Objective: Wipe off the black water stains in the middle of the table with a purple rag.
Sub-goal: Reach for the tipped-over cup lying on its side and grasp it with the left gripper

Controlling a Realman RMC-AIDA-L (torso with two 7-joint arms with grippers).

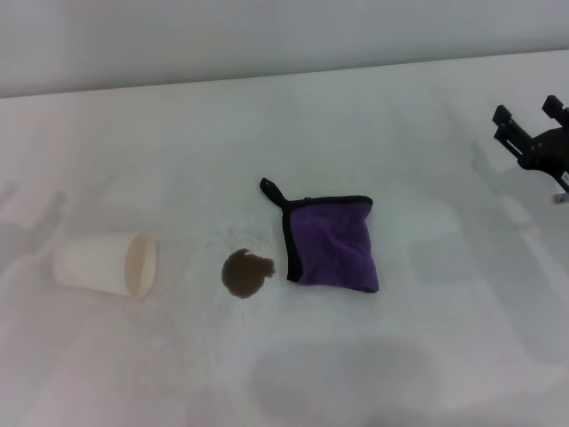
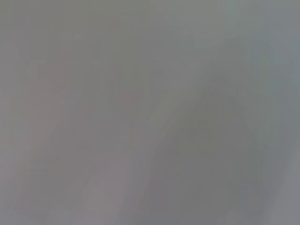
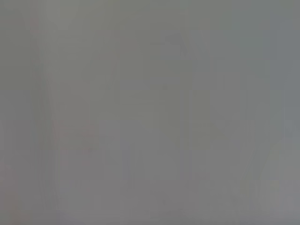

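Note:
The purple rag (image 1: 333,242) lies folded on the white table (image 1: 267,124) near the middle, its black loop pointing to the far left. The black water stain (image 1: 244,273), a small dark brown blotch, sits just left of the rag, a narrow strip of table between them. My right gripper (image 1: 531,116) hovers at the far right edge of the head view, well away from the rag, with its two black fingers apart and nothing between them. My left gripper is out of view. Both wrist views show only plain grey.
A white paper cup (image 1: 107,264) lies on its side left of the stain, its mouth facing the stain. The table's far edge (image 1: 284,76) meets a grey wall.

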